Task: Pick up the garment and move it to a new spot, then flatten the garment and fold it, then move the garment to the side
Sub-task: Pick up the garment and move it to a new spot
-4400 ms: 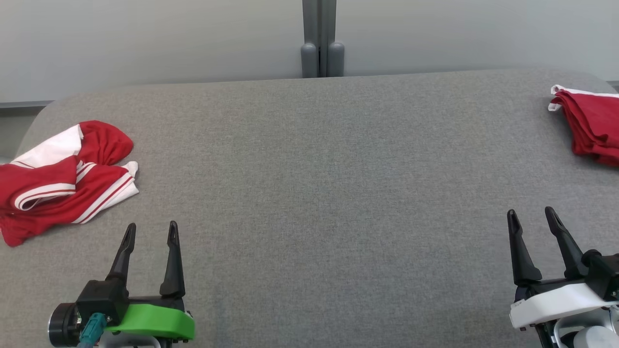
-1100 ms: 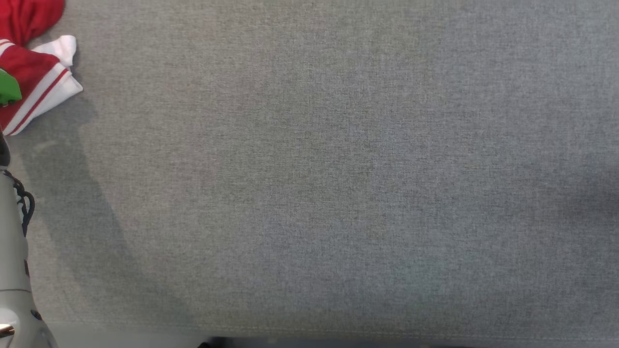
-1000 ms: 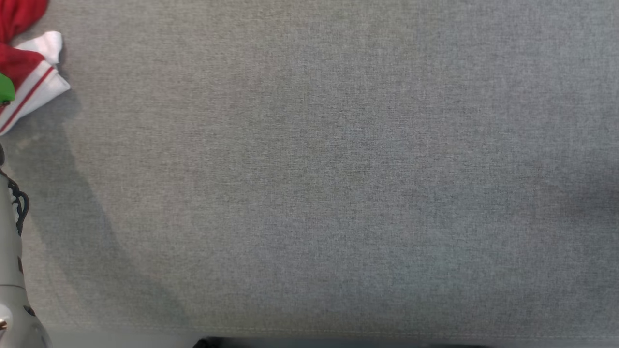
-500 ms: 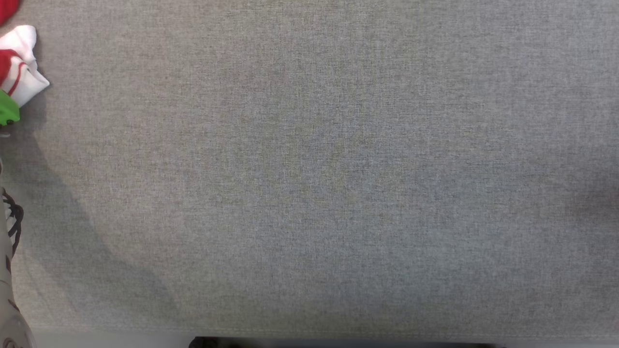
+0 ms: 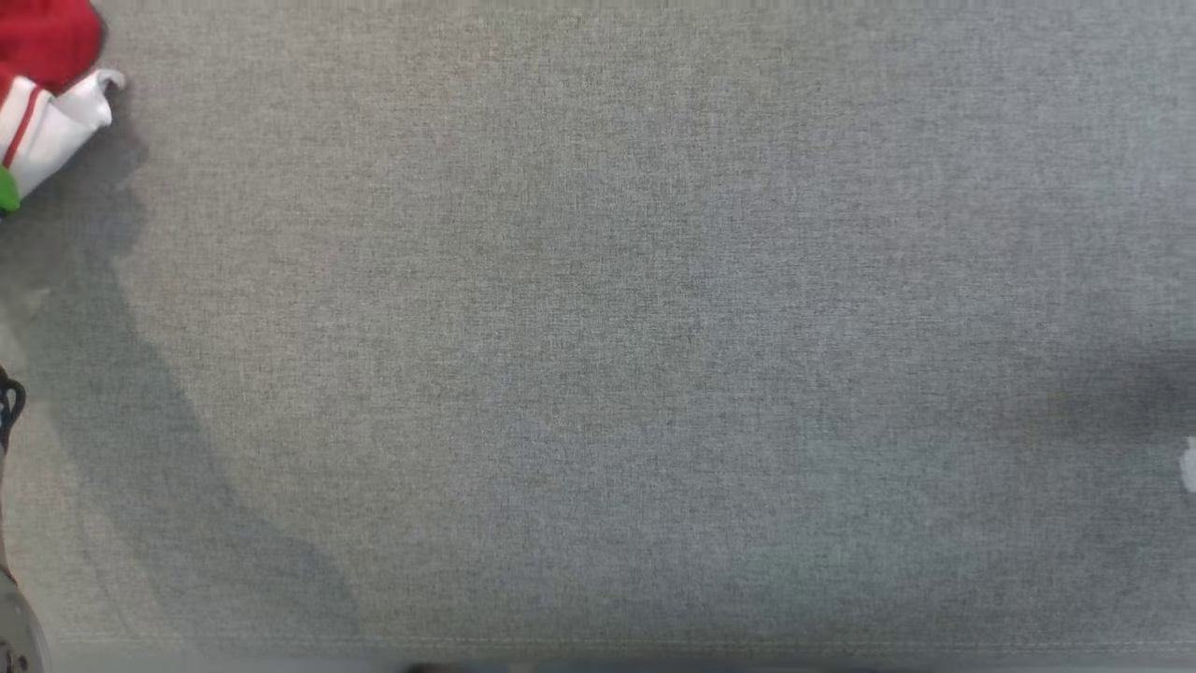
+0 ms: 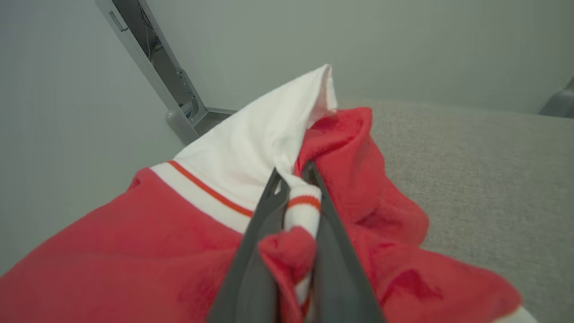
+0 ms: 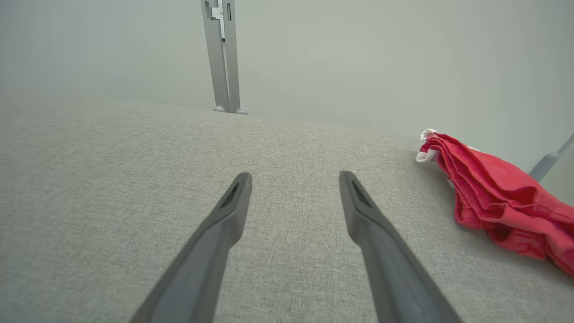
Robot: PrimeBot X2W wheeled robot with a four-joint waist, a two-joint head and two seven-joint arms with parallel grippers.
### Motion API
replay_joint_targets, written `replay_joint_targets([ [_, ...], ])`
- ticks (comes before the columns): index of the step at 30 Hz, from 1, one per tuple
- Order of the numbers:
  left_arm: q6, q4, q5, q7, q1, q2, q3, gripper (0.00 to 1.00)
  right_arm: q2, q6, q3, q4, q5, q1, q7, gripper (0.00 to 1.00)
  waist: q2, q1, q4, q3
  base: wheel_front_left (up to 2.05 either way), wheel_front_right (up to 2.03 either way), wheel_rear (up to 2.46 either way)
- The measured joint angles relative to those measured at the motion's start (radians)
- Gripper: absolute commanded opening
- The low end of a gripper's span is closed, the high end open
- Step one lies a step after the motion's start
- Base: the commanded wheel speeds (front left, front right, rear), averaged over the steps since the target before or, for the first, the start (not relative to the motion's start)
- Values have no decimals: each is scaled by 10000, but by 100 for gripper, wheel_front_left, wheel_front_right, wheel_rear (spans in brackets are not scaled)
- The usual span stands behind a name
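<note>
ahead of the right gripper (image 7: 294,176) the grey woven surface (image 5: 598,336) runs bare to its far edge, where a metal post (image 7: 222,54) stands against the pale wall (image 7: 358,54). its jaws are spread wide with nothing between them. off to the right of those jaws, near the far edge, a second red cloth (image 7: 493,197) lies folded, well apart from the fingers.

the left gripper (image 6: 293,171) pinches the garment (image 6: 134,251): a ribbed white cuff with a red stripe sits squeezed between the jaws. red fabric bunches on both sides of them, a white panel peaks just beyond the tips, and open surface lies to their right.

a second ago these jaws stood open; now they have closed on the cuff. a few seconds back the garment lay loose and untouched at the surface's left side, both grippers at rest near the front edge. the head camera has tilted down since.

the garment looks soft and fleecy with ribbed trim. the surface is a coarse, even weave. the fingers are matte, dark and tapered, each slotted near the tip.
</note>
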Motion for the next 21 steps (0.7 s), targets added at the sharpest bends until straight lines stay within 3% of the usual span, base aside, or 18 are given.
replay_joint_targets([
  [12, -79, -1854, 621, -261, -1174, -81, -1120, 0, 880, 0, 1011, 1411, -13, -318, -711, 100, 0, -1, -530, -1426, 0, 0, 0],
  [21, -117, -4180, 713, 784, -1964, -773, -2228, 0, 1565, 0, 1674, 2243, -27, -711, -1009, 100, 0, -1, -1681, -2146, 0, 0, 0],
])
